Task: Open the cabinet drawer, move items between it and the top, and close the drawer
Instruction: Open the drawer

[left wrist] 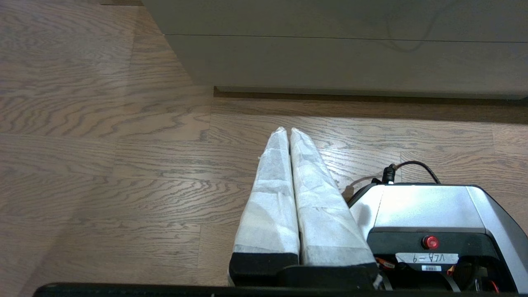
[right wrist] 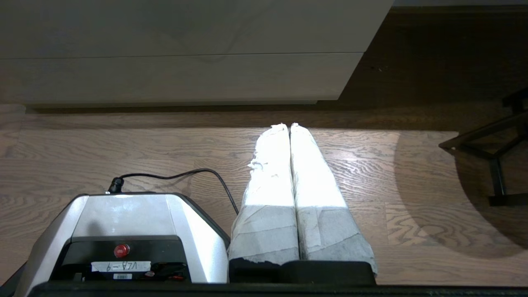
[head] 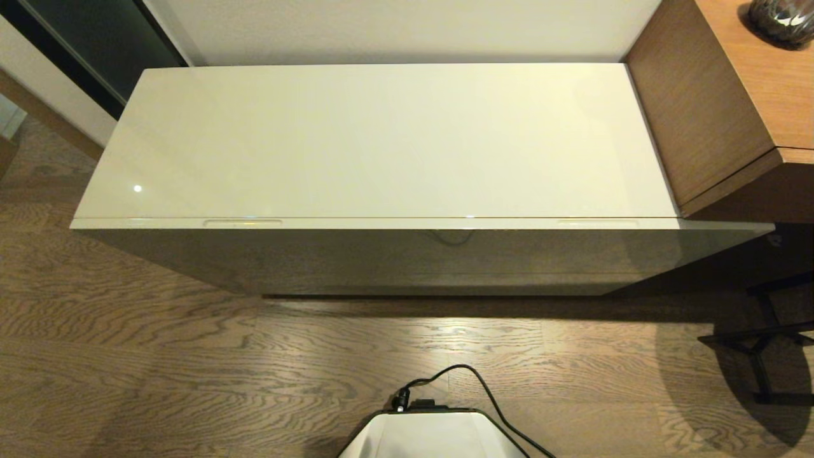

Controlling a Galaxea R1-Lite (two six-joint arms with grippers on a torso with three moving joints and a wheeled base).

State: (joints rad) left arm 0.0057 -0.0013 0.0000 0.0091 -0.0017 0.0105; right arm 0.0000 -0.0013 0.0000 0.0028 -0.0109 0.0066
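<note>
Nothing is happening yet: both the left gripper [left wrist: 288,131] and right gripper [right wrist: 288,126] are hanging closed and empty above the floor. The drawer [head: 420,223], well ahead of them, is sitting shut, so opening it at a rim notch [head: 242,223] likely comes next.

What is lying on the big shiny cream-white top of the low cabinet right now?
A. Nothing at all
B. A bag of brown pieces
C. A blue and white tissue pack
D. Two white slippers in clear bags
A: in the head view the glossy cream-white cabinet top shows only bare surface, and the long cream-white drawer beneath its front edge sits shut.
</note>
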